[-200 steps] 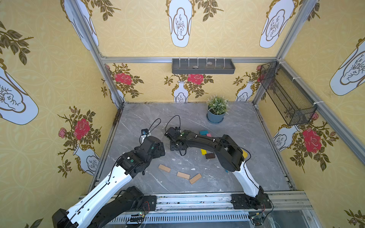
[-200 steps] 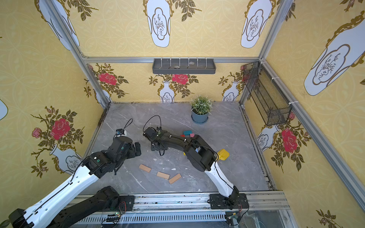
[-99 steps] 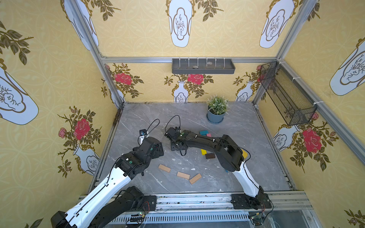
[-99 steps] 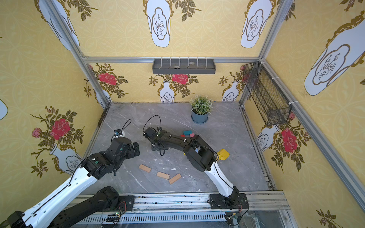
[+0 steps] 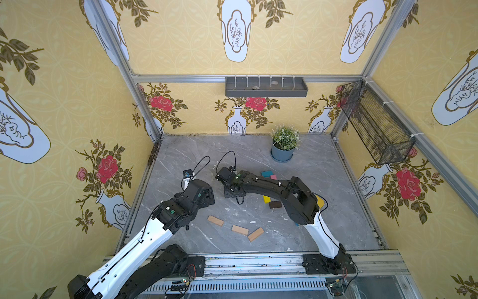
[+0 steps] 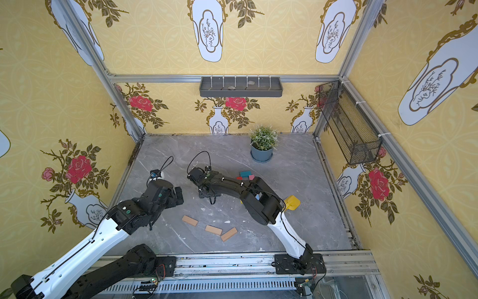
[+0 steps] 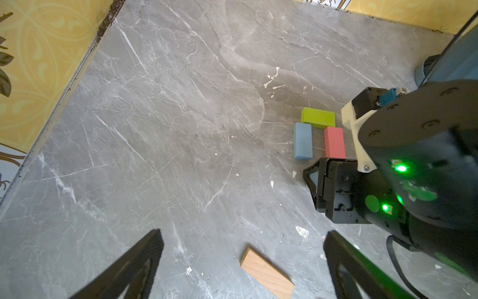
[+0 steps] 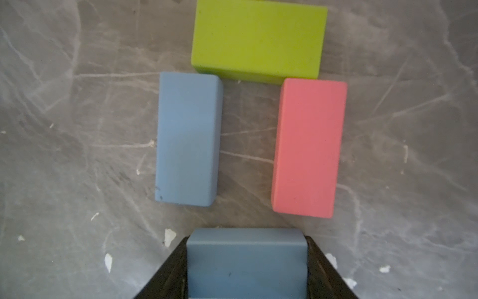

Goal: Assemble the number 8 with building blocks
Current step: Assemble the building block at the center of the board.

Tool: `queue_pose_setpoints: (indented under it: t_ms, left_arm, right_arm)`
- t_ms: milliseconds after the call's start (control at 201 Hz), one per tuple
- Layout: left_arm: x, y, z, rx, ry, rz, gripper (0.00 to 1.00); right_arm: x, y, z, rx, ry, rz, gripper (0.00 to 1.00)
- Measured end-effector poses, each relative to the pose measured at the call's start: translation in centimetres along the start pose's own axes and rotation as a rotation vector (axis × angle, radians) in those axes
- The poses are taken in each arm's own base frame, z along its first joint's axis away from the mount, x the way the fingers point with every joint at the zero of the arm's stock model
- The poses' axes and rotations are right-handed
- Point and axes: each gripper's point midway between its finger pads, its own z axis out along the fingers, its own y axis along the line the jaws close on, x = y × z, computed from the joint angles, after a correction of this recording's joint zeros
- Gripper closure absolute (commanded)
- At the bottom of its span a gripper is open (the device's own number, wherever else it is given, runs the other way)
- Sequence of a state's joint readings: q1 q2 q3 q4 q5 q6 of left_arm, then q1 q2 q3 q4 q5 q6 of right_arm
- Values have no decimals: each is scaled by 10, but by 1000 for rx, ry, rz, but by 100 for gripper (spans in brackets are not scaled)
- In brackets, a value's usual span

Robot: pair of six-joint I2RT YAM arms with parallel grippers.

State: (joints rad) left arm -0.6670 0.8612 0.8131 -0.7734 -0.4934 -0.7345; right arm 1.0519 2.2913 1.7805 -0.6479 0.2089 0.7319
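Your right gripper (image 8: pixel 247 246) is clamped on the two short ends of a light blue rectangular block (image 8: pixel 247 269), so its long axis runs jaw to jaw, crosswise to the reach. Just beyond it a second light blue block (image 8: pixel 187 139) and a pink block (image 8: pixel 309 147) lie parallel and apart, long axes pointing away from the claw, capped at their far ends by a lime green block (image 8: pixel 258 38) laid crosswise; I judge a short advance and lowering closes that square. Farther off to the side, your left gripper (image 7: pixel 243 234) hangs wide open and empty over the grey marble tabletop (image 7: pixel 155 129), with a plain tan wood block (image 7: pixel 267 275) lying near it.
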Motion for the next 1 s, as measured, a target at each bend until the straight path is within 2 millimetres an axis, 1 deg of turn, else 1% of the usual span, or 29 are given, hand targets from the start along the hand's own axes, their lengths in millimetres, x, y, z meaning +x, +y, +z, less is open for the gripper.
queue_pose_setpoints:
  t_ms: [996]
  left_arm:
    - [2, 1, 3, -10, 6, 5, 0]
  right_arm:
    - [-2, 3, -1, -3, 7, -8, 50]
